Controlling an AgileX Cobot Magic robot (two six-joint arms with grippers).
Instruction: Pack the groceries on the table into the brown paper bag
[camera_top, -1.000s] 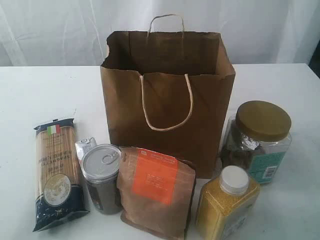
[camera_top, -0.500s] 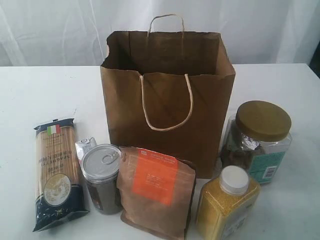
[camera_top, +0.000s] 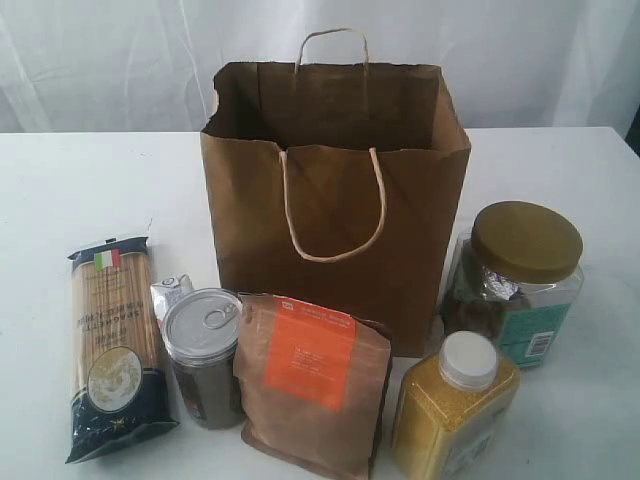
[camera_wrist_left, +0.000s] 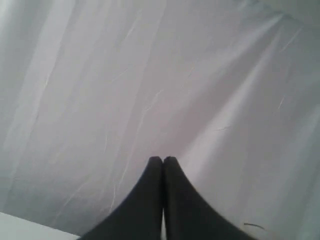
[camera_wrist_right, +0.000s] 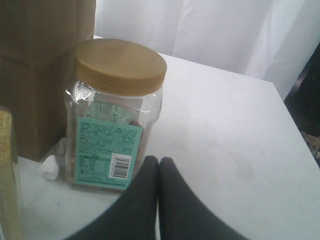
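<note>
The brown paper bag (camera_top: 335, 190) stands open and upright at the middle of the white table (camera_top: 80, 190). In front of it stand the blue spaghetti packet (camera_top: 113, 345), the silver-lidded canister (camera_top: 204, 355) with a small carton (camera_top: 170, 293) behind it, the brown pouch (camera_top: 315, 390), the yellow jar (camera_top: 455, 405) and the gold-lidded clear jar (camera_top: 520, 280). Neither arm shows in the exterior view. My left gripper (camera_wrist_left: 162, 160) is shut and empty, facing only white curtain. Shut and empty too, my right gripper (camera_wrist_right: 159, 161) hangs above table height, well back from the gold-lidded jar (camera_wrist_right: 114, 115) and the bag (camera_wrist_right: 35, 70).
A white curtain (camera_top: 110, 60) hangs behind the table. The table's far right edge (camera_wrist_right: 287, 107) shows in the right wrist view, with a dark gap beyond it. A small white scrap (camera_wrist_right: 49, 167) lies at the foot of the bag next to the clear jar.
</note>
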